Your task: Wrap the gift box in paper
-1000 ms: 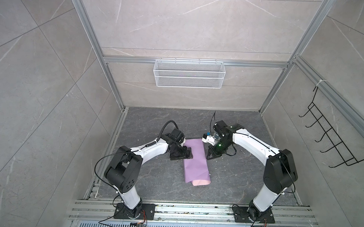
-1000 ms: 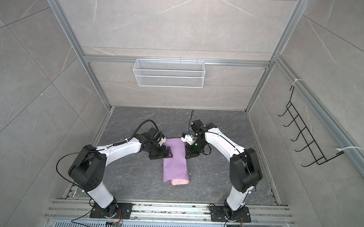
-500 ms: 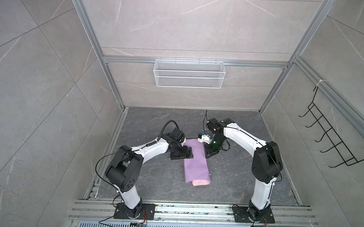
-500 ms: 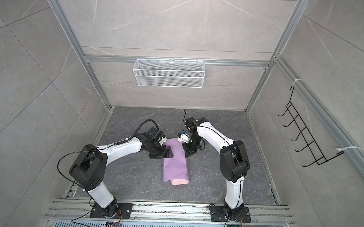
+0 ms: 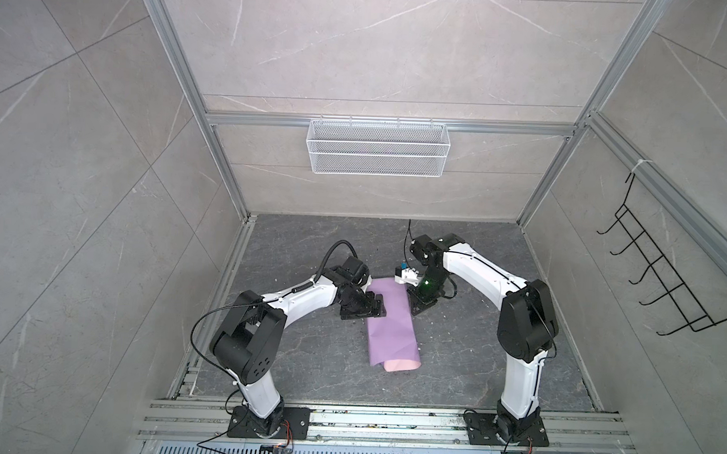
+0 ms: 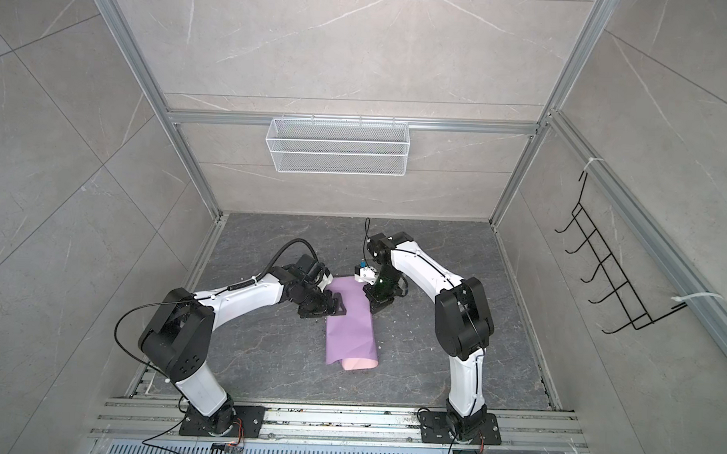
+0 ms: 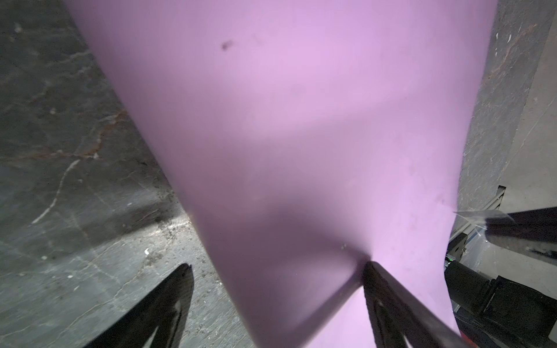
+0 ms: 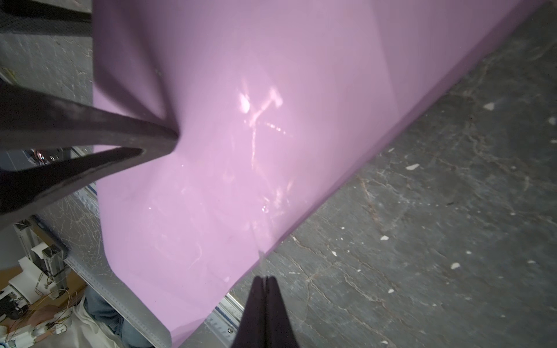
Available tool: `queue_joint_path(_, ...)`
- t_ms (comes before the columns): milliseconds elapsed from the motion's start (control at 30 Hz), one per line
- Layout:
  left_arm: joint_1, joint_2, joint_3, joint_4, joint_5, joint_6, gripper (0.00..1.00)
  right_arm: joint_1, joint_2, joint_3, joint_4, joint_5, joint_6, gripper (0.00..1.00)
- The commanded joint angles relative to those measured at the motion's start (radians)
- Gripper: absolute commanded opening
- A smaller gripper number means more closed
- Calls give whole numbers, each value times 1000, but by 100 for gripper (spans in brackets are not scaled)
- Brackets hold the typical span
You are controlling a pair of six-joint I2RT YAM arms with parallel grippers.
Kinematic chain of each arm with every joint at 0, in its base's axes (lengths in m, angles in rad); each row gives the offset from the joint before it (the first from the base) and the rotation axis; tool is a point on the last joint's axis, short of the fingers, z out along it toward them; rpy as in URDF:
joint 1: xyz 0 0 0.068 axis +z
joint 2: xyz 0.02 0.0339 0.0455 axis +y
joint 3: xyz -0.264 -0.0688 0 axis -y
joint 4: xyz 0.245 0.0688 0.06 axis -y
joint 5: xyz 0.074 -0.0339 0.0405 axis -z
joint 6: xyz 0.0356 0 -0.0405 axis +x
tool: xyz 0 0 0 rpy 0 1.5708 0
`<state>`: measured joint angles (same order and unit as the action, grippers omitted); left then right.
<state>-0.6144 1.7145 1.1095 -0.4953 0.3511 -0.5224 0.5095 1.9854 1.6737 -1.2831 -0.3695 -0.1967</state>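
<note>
Veined grey stone floor (image 5: 328,360) under glossy lilac paper (image 5: 391,333); left pincer (image 7: 277,265) splayed, right pincer (image 8: 265,278) clenched, perhaps on tape (image 8: 261,256).

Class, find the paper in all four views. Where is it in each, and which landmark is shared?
In a top view: paper on the floor, centre.
In a top view: paper likewise.
Left wrist: paper fills the middle.
Right wrist: paper covers over half.
Landmark: finger of the left claw pressing it.

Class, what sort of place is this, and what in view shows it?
Probably a robot test cell: two white-and-black robot arms bolted to grey aluminium floor rails, grey stone-look panel walls boxing them in, and a hanging white wire-mesh basket.
</note>
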Motion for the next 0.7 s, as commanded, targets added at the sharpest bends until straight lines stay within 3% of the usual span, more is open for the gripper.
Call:
queue_joint_path(0,-7,60,-37,-51,-105,15,89,6,30,24,-22,14,-13,0)
queue_joint_path(667,-7,60,-41,-50,-108,16,89,7,71,58,-7,48,8,0)
